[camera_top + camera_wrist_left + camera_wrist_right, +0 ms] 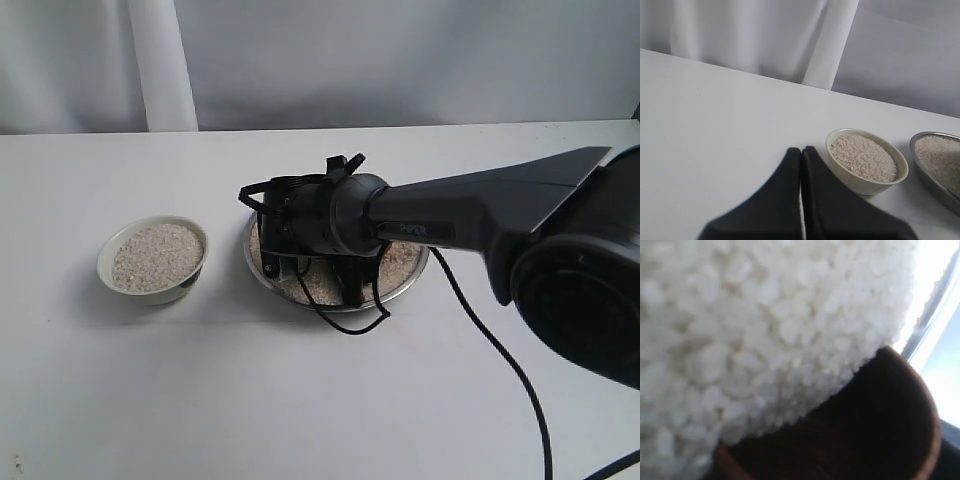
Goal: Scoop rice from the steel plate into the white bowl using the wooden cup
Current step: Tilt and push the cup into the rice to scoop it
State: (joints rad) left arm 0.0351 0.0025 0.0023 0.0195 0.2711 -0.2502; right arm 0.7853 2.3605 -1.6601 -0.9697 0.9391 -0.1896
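Right hand (310, 272) is pressing the wooden cup (880, 425) into the rice (765, 330) on the steel plate (418, 275), while the left hand (801, 155) is idling with its fingers pressed together.

The right hand is evidently clamping the cup, though its fingers are barely showing. The white bowl (150, 292) is sitting well apart on the surface (300, 400) and is looking nearly full, so a heaped cup is risking overflow there, and tilting it during the carry is risking grains scattering between the dishes. Pushing hard against the rim could also be sliding the plate. The exterior view is hiding the cup behind the arm. The right wrist view is showing its mouth against the grains near the rim, and the left wrist view is showing the bowl's fill level.
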